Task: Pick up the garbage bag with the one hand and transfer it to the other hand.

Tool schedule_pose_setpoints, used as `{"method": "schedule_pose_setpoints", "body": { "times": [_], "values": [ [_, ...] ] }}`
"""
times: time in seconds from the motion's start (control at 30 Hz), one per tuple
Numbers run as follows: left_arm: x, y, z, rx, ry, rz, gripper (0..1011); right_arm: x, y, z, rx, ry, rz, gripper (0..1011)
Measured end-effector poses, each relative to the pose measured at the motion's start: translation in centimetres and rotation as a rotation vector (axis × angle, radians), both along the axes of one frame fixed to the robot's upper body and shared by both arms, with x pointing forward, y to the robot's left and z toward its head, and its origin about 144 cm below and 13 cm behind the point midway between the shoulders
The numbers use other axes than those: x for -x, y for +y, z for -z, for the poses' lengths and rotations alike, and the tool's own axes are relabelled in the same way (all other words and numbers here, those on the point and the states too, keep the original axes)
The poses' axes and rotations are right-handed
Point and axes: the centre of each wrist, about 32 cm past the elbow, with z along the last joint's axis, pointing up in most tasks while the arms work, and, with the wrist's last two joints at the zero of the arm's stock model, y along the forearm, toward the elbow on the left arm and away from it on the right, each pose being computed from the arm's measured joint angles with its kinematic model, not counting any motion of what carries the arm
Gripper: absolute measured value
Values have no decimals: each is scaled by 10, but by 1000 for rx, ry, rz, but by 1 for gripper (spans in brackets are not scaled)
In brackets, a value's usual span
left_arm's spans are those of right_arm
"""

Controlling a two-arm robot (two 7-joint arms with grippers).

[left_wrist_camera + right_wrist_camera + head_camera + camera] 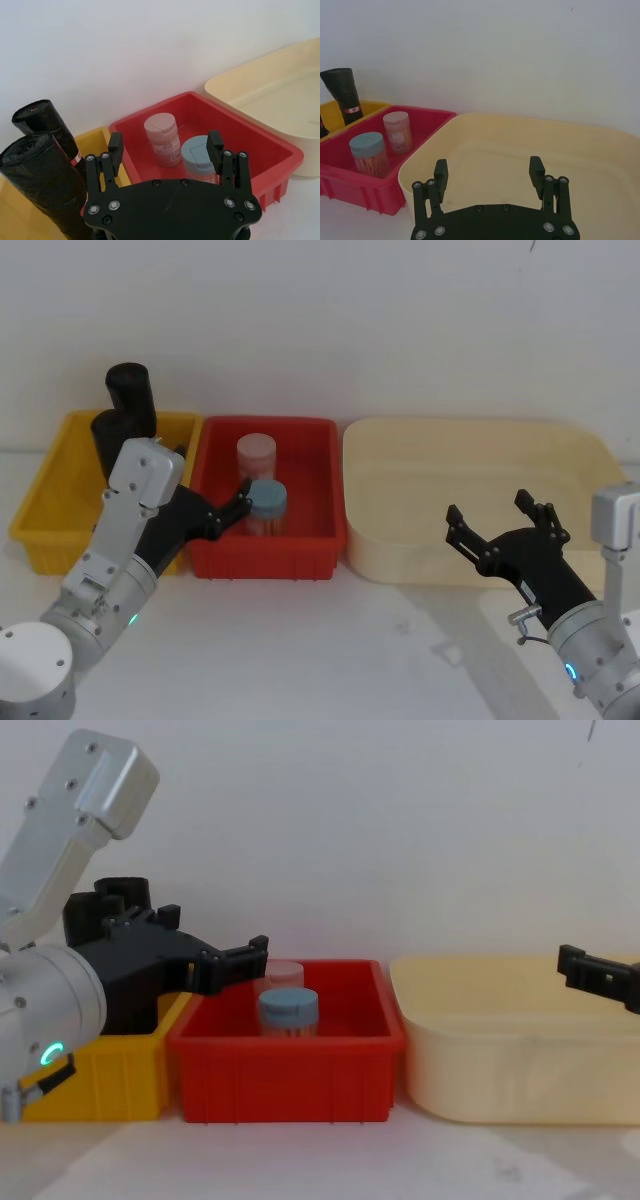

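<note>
While the garbage bag point(131, 392) stands upright in the yellow bin point(38, 515) beside a second roll point(108, 435), my left gripper point(240, 497) spread empty over the red bin point(262, 562) left wall, my right gripper point(488, 508) spread above the cream tub point(400, 565) front.

Head looks down; chest looks level; both share red bin point(265, 558).

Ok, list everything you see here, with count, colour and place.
Yellow bin: one, yellow, left.
Red bin: one, red, middle.
Cream bin: one, cream, right.
Garbage bag rolls: two, black, upright in yellow bin.
Pink-lidded jar: one, clear, back of red bin.
Blue-lidded jar: one, clear, red bin, nearer the robot.
Left tool: one, black, open, over the yellow-red bin junction.
Right tool: one, black, open, by the cream bin's front.
</note>
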Motion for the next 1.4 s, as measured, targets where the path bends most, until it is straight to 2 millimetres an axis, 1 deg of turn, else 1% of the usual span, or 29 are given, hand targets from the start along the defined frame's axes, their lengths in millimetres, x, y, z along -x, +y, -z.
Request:
{"method": "schedule_pose_setpoints", "body": {
  "times": [0.27, 0.43, 0.57, 0.7, 0.8, 0.83, 0.9, 1.0, 1.13, 1.2, 1.4],
  "values": [
    [-1, 0, -3, -5, -1, 4, 1000, -2, 0, -1, 10, -1, -9, 1000],
    [0, 1, -14, -33, -8, 18, 1000, -8, -1, -6, 43, -2, -45, 999],
    [1, 7, -29, -61, -22, 28, 1000, -14, -2, -12, 68, 0, -82, 1000],
    [4, 19, -48, -93, -31, 36, 1000, -24, -1, -21, 93, 7, -130, 999],
    [6, 27, -57, -103, -28, 38, 1000, -32, 0, -29, 104, 17, -170, 999],
    [7, 33, -64, -108, -29, 37, 1000, -34, 0, -31, 106, 20, -180, 1000],
    [9, 38, -69, -111, -23, 38, 1000, -41, 2, -37, 111, 26, -212, 1000],
    [12, 53, -82, -114, -4, 34, 1000, -52, 5, -46, 114, 40, -257, 1000],
    [14, 68, -91, -104, 27, 27, 1000, -67, 11, -55, 110, 61, -309, 1000],
    [15, 73, -94, -97, 39, 24, 1000, -77, 16, -61, 105, 69, -340, 999],
    [16, 93, -99, -52, 82, 11, 1000, -96, 29, -69, 88, 92, -402, 1000]
  ]
}}
